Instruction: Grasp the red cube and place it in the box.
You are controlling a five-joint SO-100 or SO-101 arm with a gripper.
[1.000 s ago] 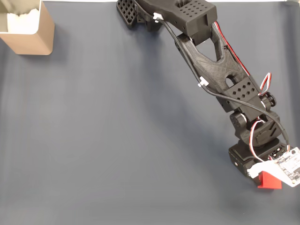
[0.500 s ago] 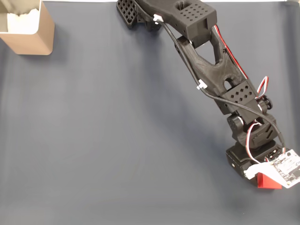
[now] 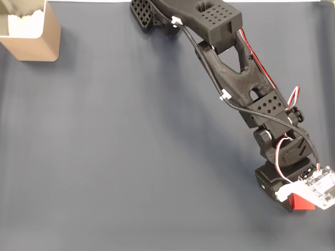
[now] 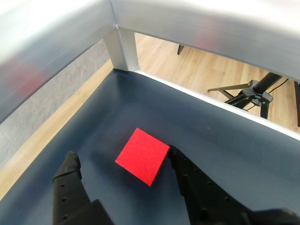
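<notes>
The red cube (image 4: pixel 142 155) lies on the dark blue mat near its corner. In the wrist view my gripper (image 4: pixel 123 158) is open, the black left fingertip (image 4: pixel 69 165) well apart from the cube and the right finger (image 4: pixel 190 180) close beside its right edge. In the fixed view the cube (image 3: pixel 302 203) shows at the bottom right, mostly covered by the wrist's white circuit board, and the gripper's jaws are hidden under the arm. The tan box (image 3: pixel 31 32) with white padding stands at the top left corner, far from the cube.
The black arm (image 3: pixel 230 68) reaches from its base at the top centre down to the bottom right. A metal frame rail (image 4: pixel 197 23) and post run along the mat's edge just beyond the cube. A black tripod (image 4: pixel 251 91) stands on the wooden floor outside.
The wrist has shifted slightly over the cube, first left and then down and back right. The red cube has stayed in place on the mat.
</notes>
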